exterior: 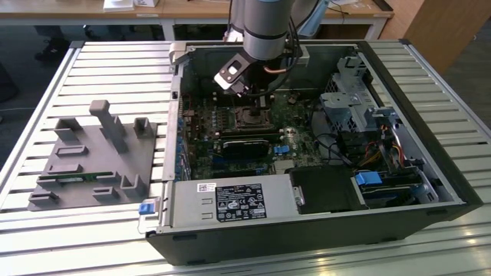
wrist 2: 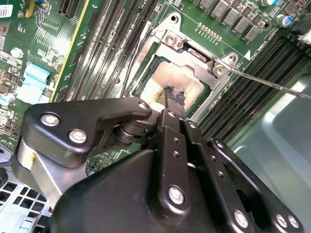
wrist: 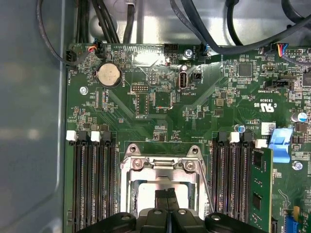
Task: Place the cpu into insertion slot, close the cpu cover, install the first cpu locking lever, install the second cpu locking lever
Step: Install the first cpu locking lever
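My gripper (exterior: 257, 102) reaches down into the open computer case, right over the insertion slot (exterior: 250, 117). In both wrist views its black fingertips (wrist 2: 175, 97) are pressed together, just above the middle of the socket, with nothing seen between them. The cpu (wrist 2: 181, 77) lies in the socket, its pale metal top showing through the cut-out of the cpu cover (wrist 2: 212, 90), which lies flat around it. The cover's top bar (wrist: 165, 171) sits between two screws. A thin locking lever (wrist 2: 272, 85) sticks out sideways over the memory slots, unlatched. A lever wire (wrist: 208, 187) runs beside the socket.
Long black memory slots (wrist: 92, 184) flank the socket on both sides. A black heatsink block (exterior: 247, 145), cables (exterior: 337, 144), a drive cage (exterior: 357, 98) and the power supply (exterior: 230, 201) crowd the case. A grey fixture (exterior: 96, 158) sits on the slatted table at the exterior view's left.
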